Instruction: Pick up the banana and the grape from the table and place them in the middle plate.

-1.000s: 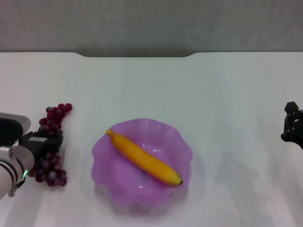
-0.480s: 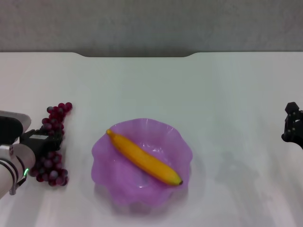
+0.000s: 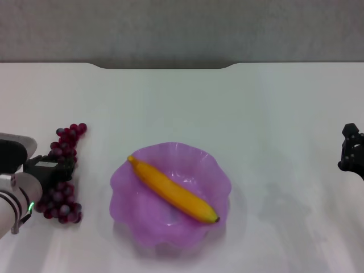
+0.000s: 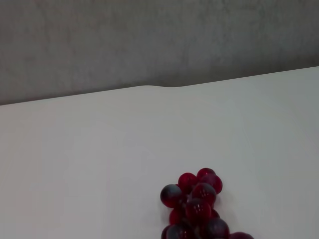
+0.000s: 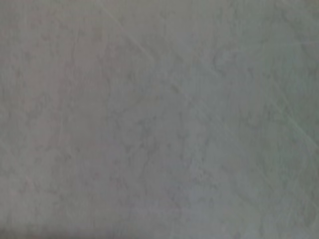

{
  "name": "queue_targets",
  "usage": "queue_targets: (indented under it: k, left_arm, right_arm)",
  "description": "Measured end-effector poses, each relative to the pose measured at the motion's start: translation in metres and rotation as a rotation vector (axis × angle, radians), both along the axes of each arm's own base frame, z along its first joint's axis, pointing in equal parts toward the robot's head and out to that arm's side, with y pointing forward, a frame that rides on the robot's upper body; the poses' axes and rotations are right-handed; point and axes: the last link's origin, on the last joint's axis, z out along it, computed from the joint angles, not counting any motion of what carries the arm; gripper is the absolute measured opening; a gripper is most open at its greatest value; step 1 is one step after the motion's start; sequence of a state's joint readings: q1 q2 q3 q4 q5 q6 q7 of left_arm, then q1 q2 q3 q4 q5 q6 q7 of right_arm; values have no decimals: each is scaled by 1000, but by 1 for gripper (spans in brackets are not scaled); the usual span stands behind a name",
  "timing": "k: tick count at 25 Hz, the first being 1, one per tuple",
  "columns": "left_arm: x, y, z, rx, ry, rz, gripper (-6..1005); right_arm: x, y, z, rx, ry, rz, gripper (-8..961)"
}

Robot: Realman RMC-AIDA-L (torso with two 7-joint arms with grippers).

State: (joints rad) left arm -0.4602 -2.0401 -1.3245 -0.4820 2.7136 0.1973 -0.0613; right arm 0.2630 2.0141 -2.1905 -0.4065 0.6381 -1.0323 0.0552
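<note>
On table: left end effector at grape, grip unclear | banana in middle plate

White table, seen from the head view, with a notch in the middle of its far edge against a grey wall. Two things lie directly on it. The purple scalloped plate sits near the front centre, casting a faint shadow to its right. The grape lies well to the plate's left, stretched front to back near the table's left edge; the left wrist view shows its far end resting on the bare white surface.
</note>
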Motion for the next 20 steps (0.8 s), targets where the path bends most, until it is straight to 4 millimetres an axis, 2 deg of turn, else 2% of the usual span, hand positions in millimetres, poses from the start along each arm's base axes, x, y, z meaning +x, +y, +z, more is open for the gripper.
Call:
queue_targets:
  k: [20]
  left_arm:
    - [6, 3, 1, 9, -7, -21, 362]
  right_arm:
    - [0, 0, 0, 0, 0, 1, 0]
